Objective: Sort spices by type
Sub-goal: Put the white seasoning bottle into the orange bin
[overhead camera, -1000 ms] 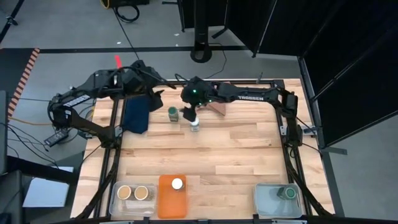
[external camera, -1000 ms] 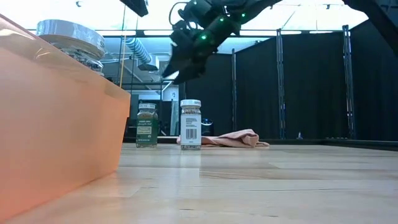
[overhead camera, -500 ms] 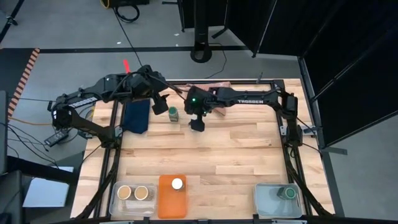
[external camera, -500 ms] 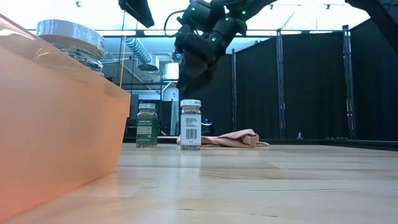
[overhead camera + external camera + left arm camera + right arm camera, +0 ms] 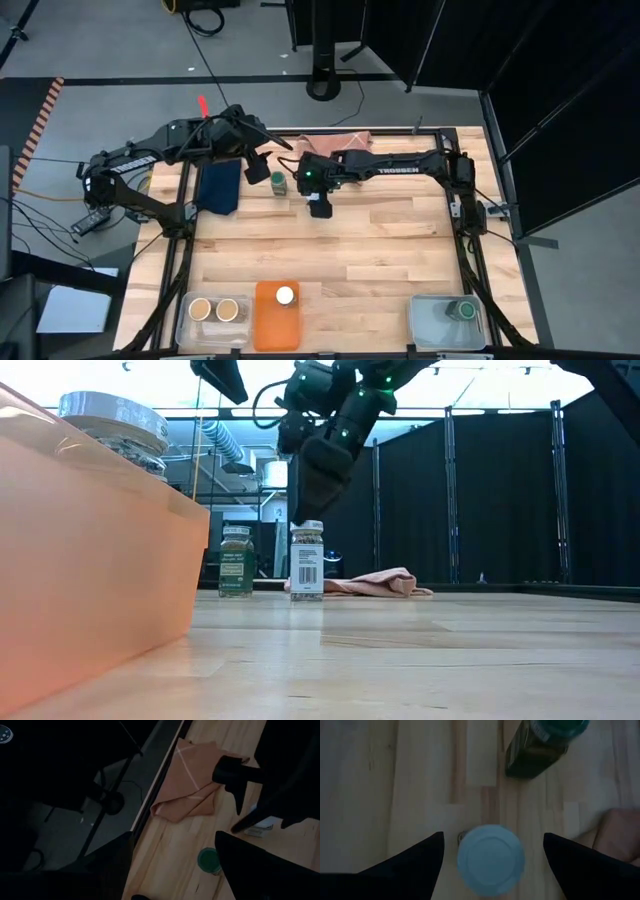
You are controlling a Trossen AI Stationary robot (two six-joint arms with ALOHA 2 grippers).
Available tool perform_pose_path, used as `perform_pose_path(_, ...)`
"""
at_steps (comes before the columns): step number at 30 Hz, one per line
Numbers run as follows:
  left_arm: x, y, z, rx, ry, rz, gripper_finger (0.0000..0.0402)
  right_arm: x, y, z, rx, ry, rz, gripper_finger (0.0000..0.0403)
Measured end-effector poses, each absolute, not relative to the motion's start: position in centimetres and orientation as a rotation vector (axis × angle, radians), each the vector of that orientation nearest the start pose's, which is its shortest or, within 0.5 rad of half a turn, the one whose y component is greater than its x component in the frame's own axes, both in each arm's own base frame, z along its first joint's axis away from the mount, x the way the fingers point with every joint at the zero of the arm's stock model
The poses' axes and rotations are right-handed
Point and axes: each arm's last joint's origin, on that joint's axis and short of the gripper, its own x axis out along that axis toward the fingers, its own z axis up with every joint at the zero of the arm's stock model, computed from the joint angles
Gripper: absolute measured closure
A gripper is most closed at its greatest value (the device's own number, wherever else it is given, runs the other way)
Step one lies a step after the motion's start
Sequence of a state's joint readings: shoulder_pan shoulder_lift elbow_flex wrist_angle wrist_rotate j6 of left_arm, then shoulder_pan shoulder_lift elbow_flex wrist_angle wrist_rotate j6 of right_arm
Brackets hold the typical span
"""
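A white-lid jar [image 5: 491, 860] stands upright on the table near its far edge, mostly hidden in the high view under my right gripper [image 5: 319, 207]. That gripper points down just above the jar [image 5: 306, 559], open, with a finger on either side of the lid and a gap on both. A green-lid jar [image 5: 278, 183] stands just left of it [image 5: 236, 561]. My left gripper [image 5: 258, 166] hovers open, up and to the left of the green lid [image 5: 209, 861]. Two tan-lid jars [image 5: 214, 309], one white-lid jar [image 5: 286, 295] and one green-lid jar [image 5: 461, 310] sit in trays at the near edge.
A dark blue cloth [image 5: 220, 185] lies by the far left corner and a pink folded cloth [image 5: 346, 141] at the far edge. Along the near edge stand a clear tray [image 5: 186, 322], an orange tray [image 5: 264, 325] and a blue-grey tray [image 5: 425, 325]. Bare wood lies between.
My right gripper has come down over the white-lid jar, tipping from slanted to pointing down, and now covers it in the high view. My left gripper moved only slightly, then held still. No jar has moved.
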State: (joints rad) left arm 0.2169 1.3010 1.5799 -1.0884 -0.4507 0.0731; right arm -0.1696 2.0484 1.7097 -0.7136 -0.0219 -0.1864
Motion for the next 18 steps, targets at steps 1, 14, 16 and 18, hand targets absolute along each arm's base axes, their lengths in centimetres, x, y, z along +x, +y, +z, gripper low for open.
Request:
perform_pose_path(1,22.5,6.3,41.5,0.163,0.842,0.6,0.0117,43.5,-7.4,22.9,-0.069,1.051,-0.036,0.0056)
perform_pose_path(14,22.5,6.3,41.5,0.157,0.842,0.603,0.0117,44.1,-7.5,20.3,-0.053,1.114,-0.019,0.0059)
perform_pose_path(16,22.5,6.3,41.5,0.157,0.841,0.603,0.0117,44.1,-7.5,20.2,-0.053,1.12,-0.023,0.0064)
perform_pose_path(18,22.5,6.3,41.5,0.157,0.841,0.603,0.0117,44.1,-7.6,20.3,-0.066,1.114,-0.043,0.0076)
